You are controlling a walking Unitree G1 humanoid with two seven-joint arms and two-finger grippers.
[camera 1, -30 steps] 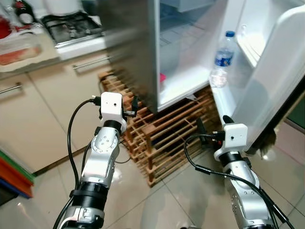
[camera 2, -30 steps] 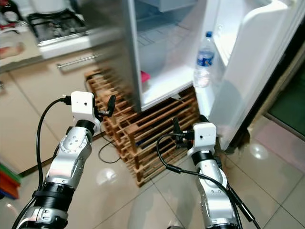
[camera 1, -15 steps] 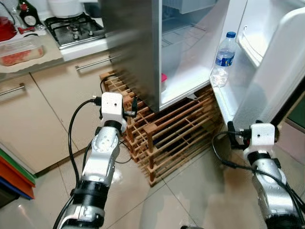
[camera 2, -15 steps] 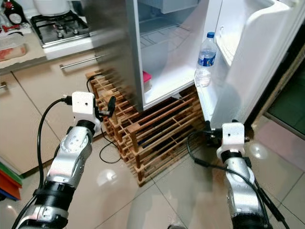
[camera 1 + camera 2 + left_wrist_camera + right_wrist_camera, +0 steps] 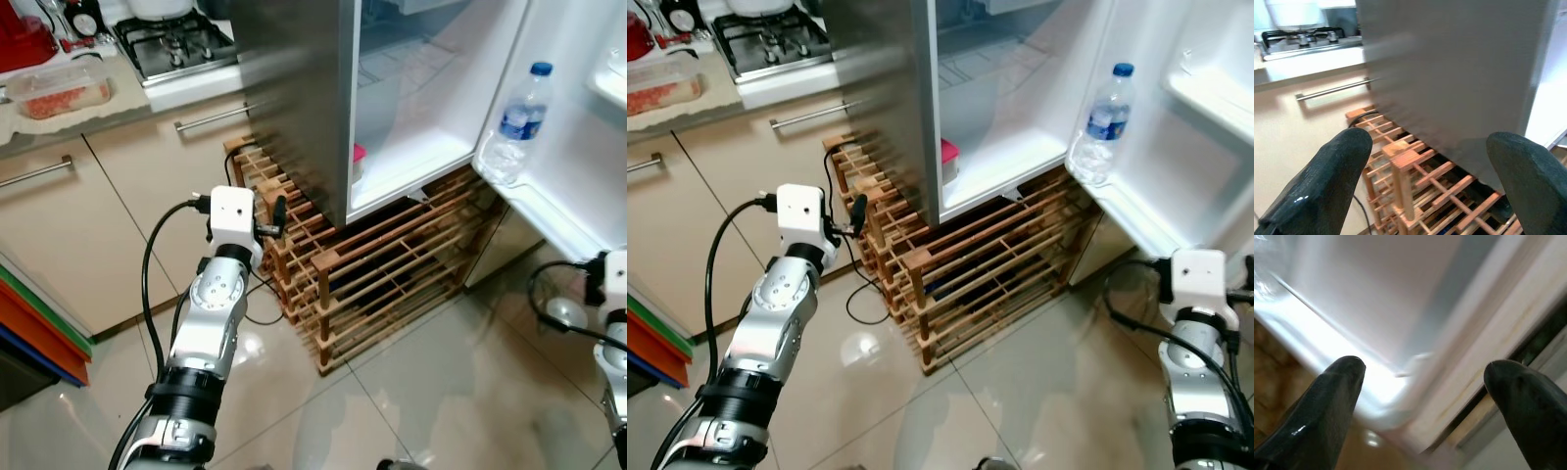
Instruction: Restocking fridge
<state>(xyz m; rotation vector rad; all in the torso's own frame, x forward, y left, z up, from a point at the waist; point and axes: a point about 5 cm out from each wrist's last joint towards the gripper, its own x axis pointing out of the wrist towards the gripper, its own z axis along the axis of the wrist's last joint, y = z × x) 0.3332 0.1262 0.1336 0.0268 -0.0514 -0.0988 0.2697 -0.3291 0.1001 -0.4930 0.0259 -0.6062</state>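
Standing before the open fridge (image 5: 921, 108), the robot has both arms raised and empty, so the step in hand looks like getting the door fully clear and lining up for loading. In the head views the fridge's steel side sits at twelve o'clock, its white interior (image 5: 411, 117) open toward one o'clock, with a small pink-lidded container (image 5: 359, 162) on the bottom shelf. A water bottle (image 5: 1099, 125) stands upright in the door shelf (image 5: 1136, 211) at about two o'clock. Under the fridge, a wooden rack (image 5: 382, 284) spreads across the floor at the centre.

The left gripper (image 5: 1425, 181) hovers at nine o'clock from the rack, pointed at the fridge's steel side, its fingers (image 5: 1327, 176) spread wide with nothing between them. The right gripper (image 5: 1420, 406) is low at four o'clock, beneath the door's lower edge, jaws likewise wide and empty.

To do this well, I judge the right arm should stay clear of the door's underside and the bottle above it, and the body should square up to the interior before anything is carried in. The rack's jutting corner looks like a likely snag for cables and feet.
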